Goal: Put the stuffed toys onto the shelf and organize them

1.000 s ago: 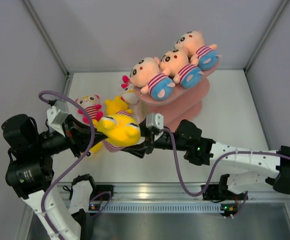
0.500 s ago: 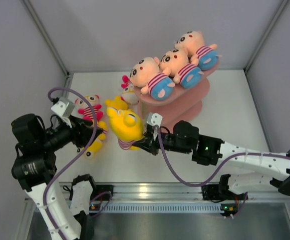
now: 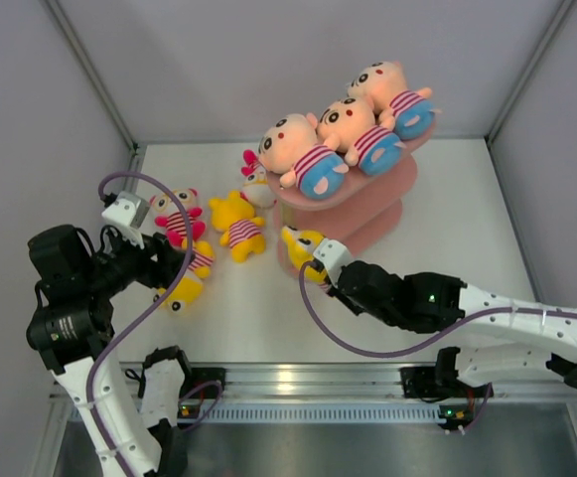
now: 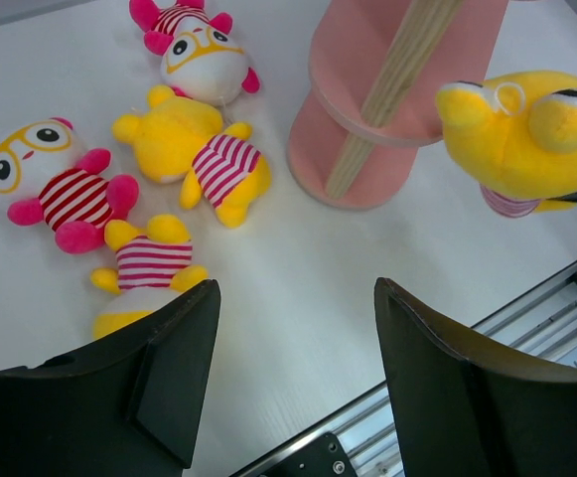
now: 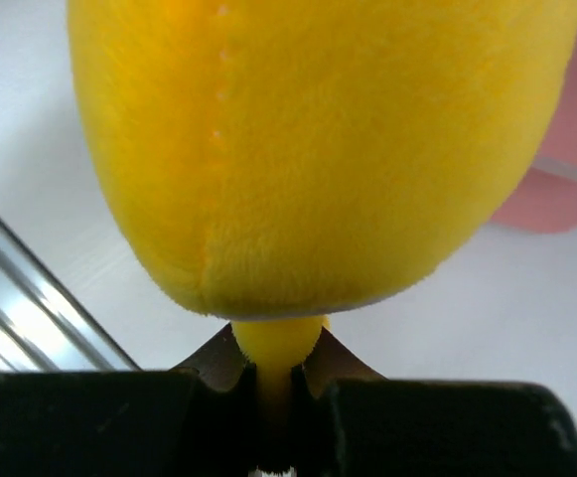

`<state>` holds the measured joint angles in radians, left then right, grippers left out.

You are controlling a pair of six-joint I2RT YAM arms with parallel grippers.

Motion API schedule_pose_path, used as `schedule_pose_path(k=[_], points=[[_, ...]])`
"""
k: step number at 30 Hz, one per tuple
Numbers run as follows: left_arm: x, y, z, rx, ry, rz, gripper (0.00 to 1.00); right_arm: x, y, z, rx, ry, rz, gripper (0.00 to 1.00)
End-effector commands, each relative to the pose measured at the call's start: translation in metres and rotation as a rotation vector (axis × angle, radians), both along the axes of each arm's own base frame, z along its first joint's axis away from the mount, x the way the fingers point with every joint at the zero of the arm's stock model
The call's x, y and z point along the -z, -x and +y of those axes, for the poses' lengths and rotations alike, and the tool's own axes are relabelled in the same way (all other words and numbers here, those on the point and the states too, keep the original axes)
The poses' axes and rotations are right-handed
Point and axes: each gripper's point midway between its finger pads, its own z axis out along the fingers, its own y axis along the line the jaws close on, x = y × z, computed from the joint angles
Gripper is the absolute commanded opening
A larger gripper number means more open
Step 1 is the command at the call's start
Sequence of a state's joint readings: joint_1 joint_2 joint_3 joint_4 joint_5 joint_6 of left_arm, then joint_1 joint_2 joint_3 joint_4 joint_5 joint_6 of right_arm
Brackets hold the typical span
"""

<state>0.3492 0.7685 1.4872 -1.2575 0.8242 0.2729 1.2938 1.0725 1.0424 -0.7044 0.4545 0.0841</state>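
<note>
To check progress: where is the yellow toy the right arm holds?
Top view: the yellow toy is just left of the shelf's base, pinched in the right fingers.

White table (image 3: 447,238); grey walls (image 3: 268,60); metal rail (image 3: 268,378) along near edge.

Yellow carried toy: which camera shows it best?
Left wrist: the yellow toy shows face and striped shirt. Top external catches just its head by the pink shelf; right wrist, only yellow plush pinched in the right tool.
</note>
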Motion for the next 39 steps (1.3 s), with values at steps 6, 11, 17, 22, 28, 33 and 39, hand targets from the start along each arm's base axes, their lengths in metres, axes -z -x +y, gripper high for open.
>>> schedule_pose_path(k=[6,11,17,22,28,33,39], points=[[0.001,-0.008,0.005,-0.001,-0.019,-0.009,0.70,-0.047,-0.039,-0.092,0.369,0.214,-0.276,0.00],[0.001,-0.009,0.004,0.008,-0.011,-0.005,0.70,-0.063,-0.060,-0.105,0.456,0.441,-0.444,0.00],[0.002,-0.009,0.005,0.003,-0.022,-0.008,0.70,-0.070,-0.085,-0.085,0.458,0.553,-0.515,0.00],[0.002,-0.007,0.005,-0.001,-0.031,-0.016,0.71,-0.063,-0.096,-0.060,0.447,0.633,-0.528,0.01],[0.005,-0.008,0.006,0.000,-0.034,-0.012,0.72,-0.051,-0.104,-0.043,0.443,0.708,-0.540,0.07],[0.004,-0.007,0.005,0.002,-0.031,-0.013,0.72,-0.041,-0.114,-0.042,0.462,0.728,-0.519,0.09],[0.006,-0.007,0.005,0.005,-0.028,-0.008,0.72,-0.043,-0.124,-0.040,0.480,0.700,-0.517,0.11]])
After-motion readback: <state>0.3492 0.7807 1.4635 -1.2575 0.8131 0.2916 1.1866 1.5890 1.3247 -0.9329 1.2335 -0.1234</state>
